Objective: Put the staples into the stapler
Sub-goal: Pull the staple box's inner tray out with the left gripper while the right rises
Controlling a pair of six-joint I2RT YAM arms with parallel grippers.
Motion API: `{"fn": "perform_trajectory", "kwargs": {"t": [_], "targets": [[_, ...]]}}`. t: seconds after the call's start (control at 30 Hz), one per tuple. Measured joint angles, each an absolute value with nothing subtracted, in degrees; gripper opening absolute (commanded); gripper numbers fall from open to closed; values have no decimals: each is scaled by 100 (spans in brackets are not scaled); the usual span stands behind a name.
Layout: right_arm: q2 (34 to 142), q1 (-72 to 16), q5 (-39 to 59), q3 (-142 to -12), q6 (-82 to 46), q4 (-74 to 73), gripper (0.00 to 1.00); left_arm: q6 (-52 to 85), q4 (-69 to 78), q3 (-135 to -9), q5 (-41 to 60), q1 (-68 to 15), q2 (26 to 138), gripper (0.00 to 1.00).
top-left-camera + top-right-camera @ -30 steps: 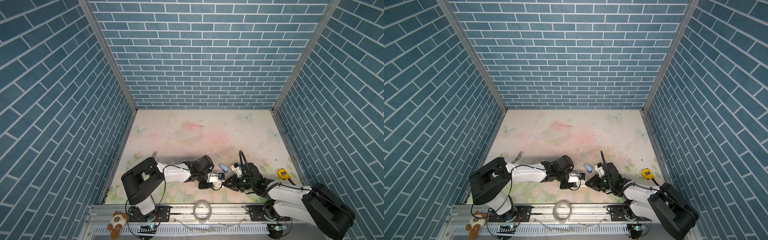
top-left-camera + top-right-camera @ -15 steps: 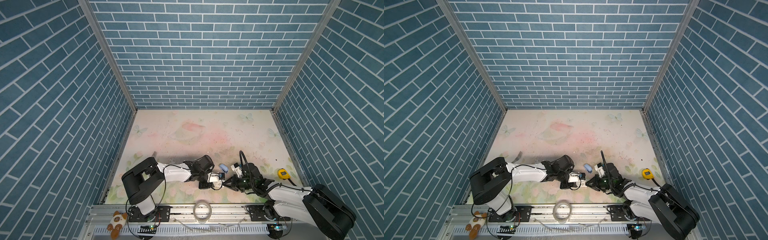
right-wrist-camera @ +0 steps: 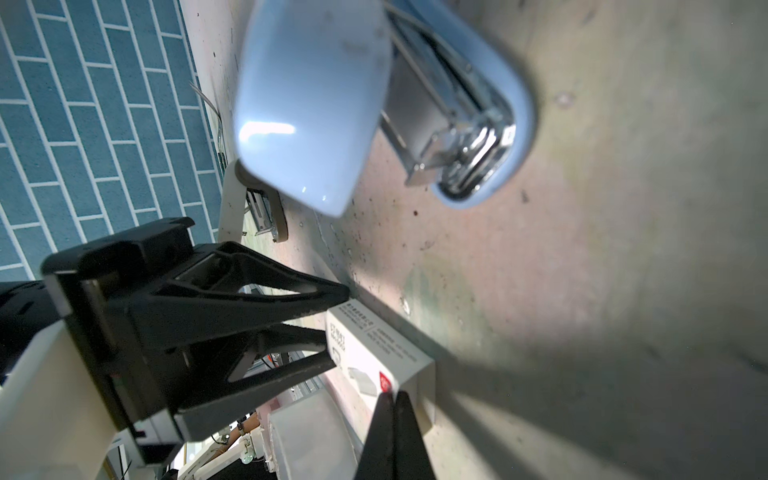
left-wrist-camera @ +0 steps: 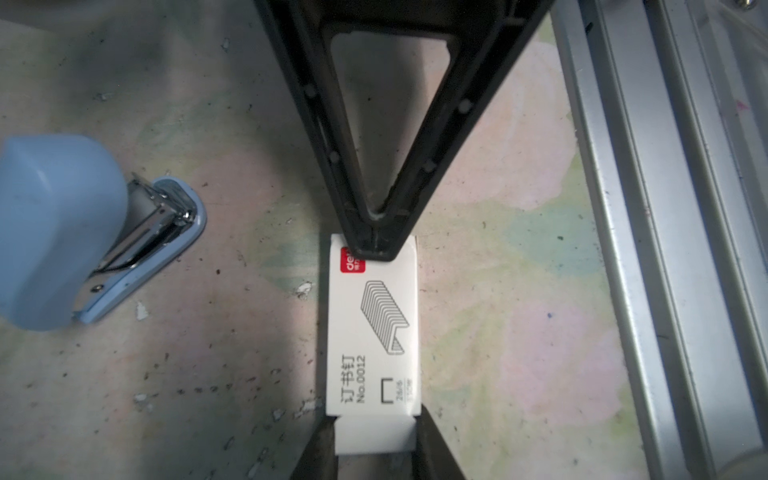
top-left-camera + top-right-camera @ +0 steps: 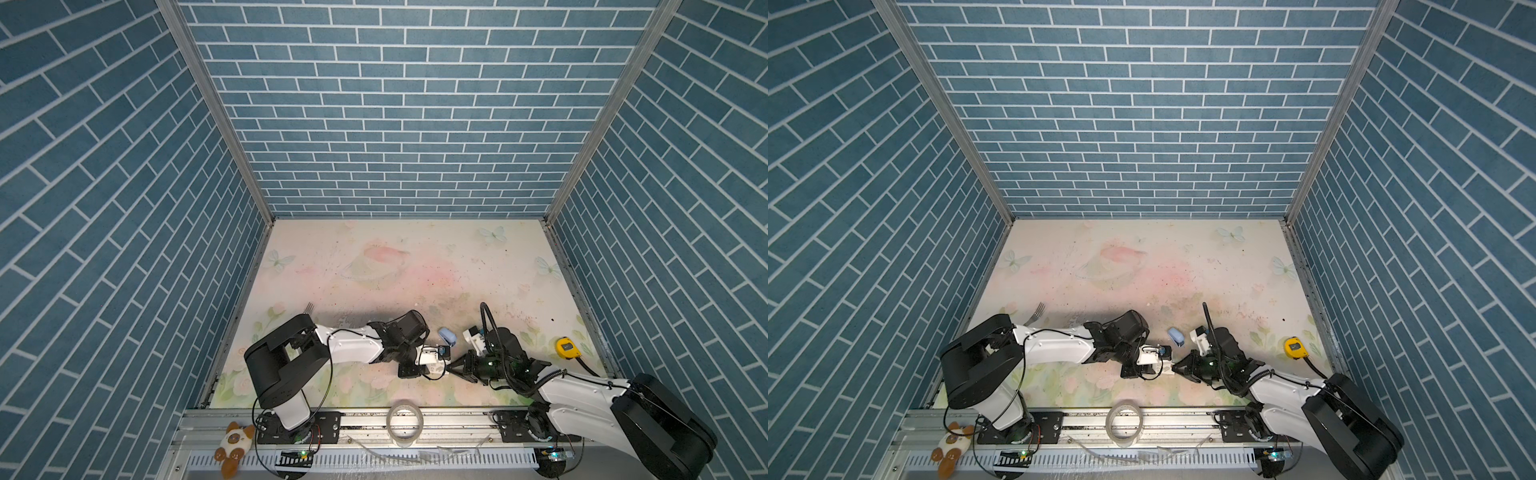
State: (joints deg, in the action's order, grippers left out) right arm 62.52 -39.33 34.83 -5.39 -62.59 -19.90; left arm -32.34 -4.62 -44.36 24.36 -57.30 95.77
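Two claws meet at the box [image 5: 436,369] near the front edge of the table [image 5: 415,266] in both top views. The left claw [image 5: 430,369] reaches in from 9 o'clock and grasps the box by one end. The right claw [image 5: 452,368] reaches in from 3 o'clock, clenched, with its tip against the other end. The stapler [image 5: 448,336] lies at 1 o'clock of the box, near but apart. A yellow tape measure [image 5: 568,348] sits well apart at 3 o'clock, and a fork [image 5: 308,308] lies at 10 o'clock behind the left arm. A tape roll [image 5: 405,423] sits at 7 o'clock on the front rail, with a plush toy [image 5: 232,442] farther off at 8 o'clock.

Left wrist view: the box [image 4: 372,324] lies flat, printed face up. Its white inner tray [image 4: 374,436] pokes out of one end, between the left claw's fingers [image 4: 313,461]. The right claw [image 4: 375,249], closed to a point, touches the opposite end, just beside the red mark. The stapler [image 4: 62,228] stands open beside the box, apart from it, with its metal channel bared.

Right wrist view: the left claw's fingers [image 3: 291,291] clamp the far end of the box [image 3: 374,353]. The right claw [image 3: 395,409], tips together, rests at the near corner by the red mark. The stapler [image 3: 374,104] lies beyond, with its lid raised. Each end of the box is touched by a claw.
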Motion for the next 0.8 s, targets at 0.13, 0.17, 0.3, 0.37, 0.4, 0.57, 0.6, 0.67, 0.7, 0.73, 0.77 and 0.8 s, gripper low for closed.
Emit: {"fn": "perform_trajectory", "kwargs": {"t": [0.13,0.17,0.3,0.37,0.4,0.57,0.6,0.67,0.7,0.73,0.77,0.8], "targets": [[6108,-3938,3406,-534,-6254,-1828,3,-3234,-458,-4445,2451,-5730,9592,30],[6062,-3938,3385,-528,-6254,-1785,3,-3234,-456,-4445,2453,-5730,9592,30],[5889,-3935,3301,-523,-6252,-1575,3,-3234,-458,-4445,2453,-5730,9592,30],[5811,-3931,3267,-523,-6250,-1481,3,-3234,-458,-4445,2453,-5730,9592,30],[5767,-3931,3249,-521,-6250,-1431,3,-3234,-458,-4445,2456,-5730,9592,30],[5496,-3889,3157,-508,-6250,-1131,3,-3234,-462,-4451,2453,-5730,9596,30],[5428,-3876,3140,-502,-6250,-1066,3,-3234,-464,-4453,2453,-5730,9598,30],[5290,-3835,3114,-495,-6248,-913,4,-3234,-464,-4456,2456,-5730,9601,30],[5205,-3806,3100,-495,-6246,-810,4,-3234,-464,-4456,2456,-5730,9601,30],[5131,-3782,3089,-491,-6243,-729,4,-3234,-464,-4458,2456,-5730,9603,30],[5043,-3752,3076,-484,-6224,-633,4,-3234,-471,-4464,2456,-5730,9603,30],[4954,-3717,3065,-478,-6206,-532,4,-3234,-473,-4466,2456,-5730,9607,29]]}}
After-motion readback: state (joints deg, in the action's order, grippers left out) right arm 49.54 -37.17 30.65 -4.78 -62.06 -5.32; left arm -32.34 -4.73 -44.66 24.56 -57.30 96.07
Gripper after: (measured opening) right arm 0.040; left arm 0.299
